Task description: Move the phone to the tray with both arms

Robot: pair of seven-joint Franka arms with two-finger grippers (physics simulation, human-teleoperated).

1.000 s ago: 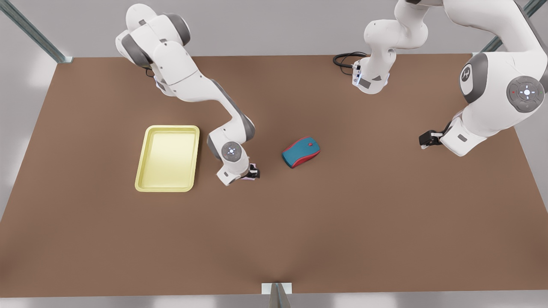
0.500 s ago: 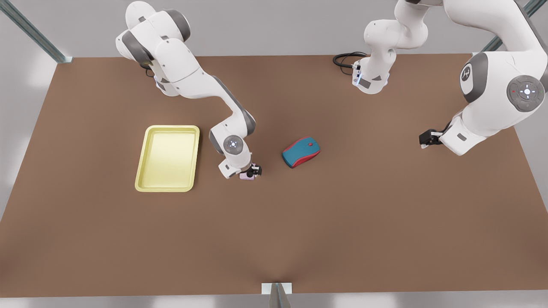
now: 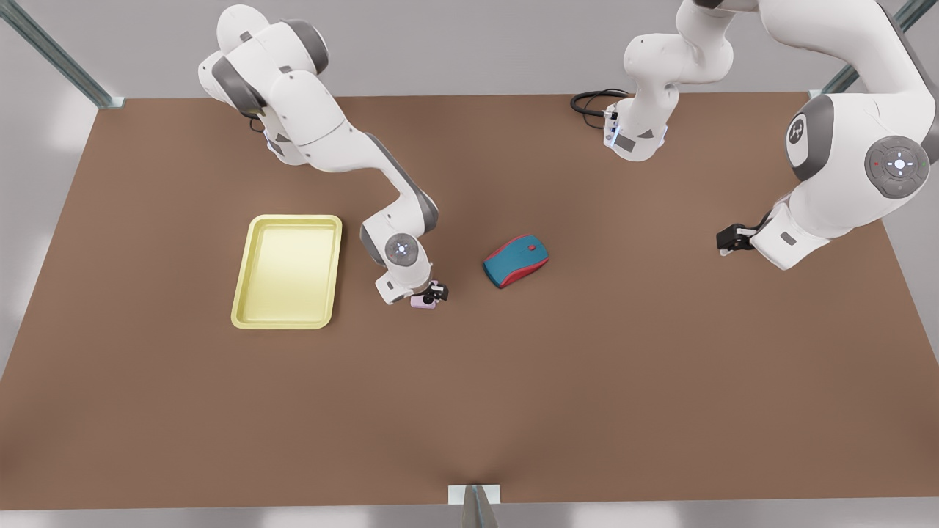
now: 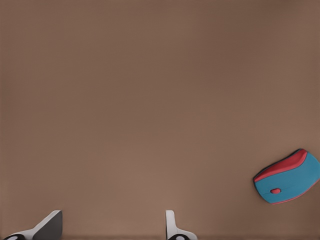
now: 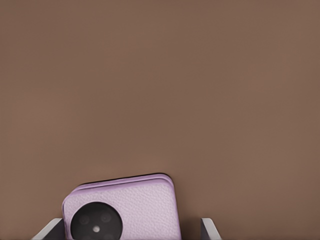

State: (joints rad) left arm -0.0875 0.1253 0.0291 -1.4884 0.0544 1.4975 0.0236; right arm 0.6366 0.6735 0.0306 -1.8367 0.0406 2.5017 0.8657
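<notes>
The pale lilac phone (image 3: 423, 301) lies flat on the brown table, between the yellow tray (image 3: 287, 270) and the mouse. My right gripper (image 3: 434, 292), at the front view's left, hangs just over it. In the right wrist view the phone (image 5: 135, 210) sits between the two fingers of that gripper (image 5: 130, 229), open, with a gap beside one finger (image 5: 209, 229). My left gripper (image 3: 723, 241) waits open above bare table at the front view's right, and its wrist view shows the spread gripper (image 4: 112, 229).
A teal-and-red mouse (image 3: 516, 260) rests just right of the phone in the front view, and the mouse (image 4: 287, 177) also appears from the left wrist. A black cable (image 3: 590, 101) coils at the far edge by one arm base.
The right arm's wrist has shifted a little toward the far side, uncovering more of the phone. The left gripper has crept slightly toward the front view's left.
</notes>
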